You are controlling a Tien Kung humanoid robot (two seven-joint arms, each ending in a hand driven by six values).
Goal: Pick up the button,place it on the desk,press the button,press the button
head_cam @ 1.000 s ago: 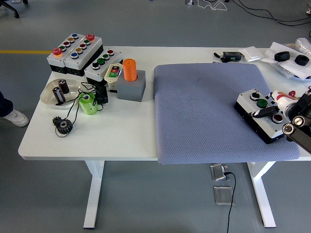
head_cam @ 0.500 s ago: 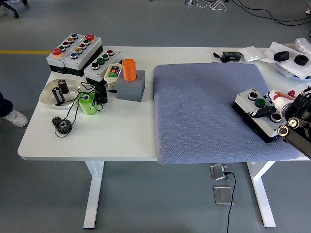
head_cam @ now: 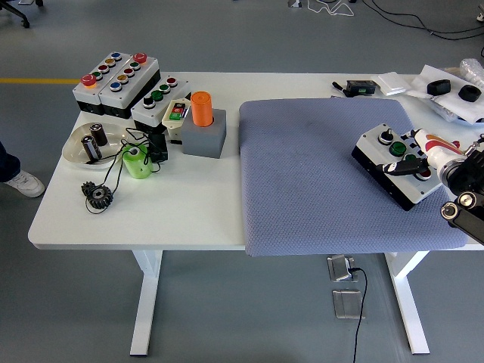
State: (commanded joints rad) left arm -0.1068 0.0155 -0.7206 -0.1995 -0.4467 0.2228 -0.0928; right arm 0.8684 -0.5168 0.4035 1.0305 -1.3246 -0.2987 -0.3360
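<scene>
A white-topped button box with black sides and black, green and red buttons is over the right part of the blue-grey mat, turned at an angle. My right hand comes in from the right edge and is shut on the box. Its dark thumb lies across the top near the red button, and its pale fingers are behind the box's far side. I cannot tell whether the box rests on the mat or hangs just above it. The left arm is out of view.
Other button boxes stand at the back left, beside an orange cylinder in a grey block. A bowl, a green cup and a black gear lie in front of them. Packets and black items crowd the back right corner. A person's shoe shows at the left edge.
My right hand has moved the button box up and to the left over the mat, away from the mat's near right corner.
</scene>
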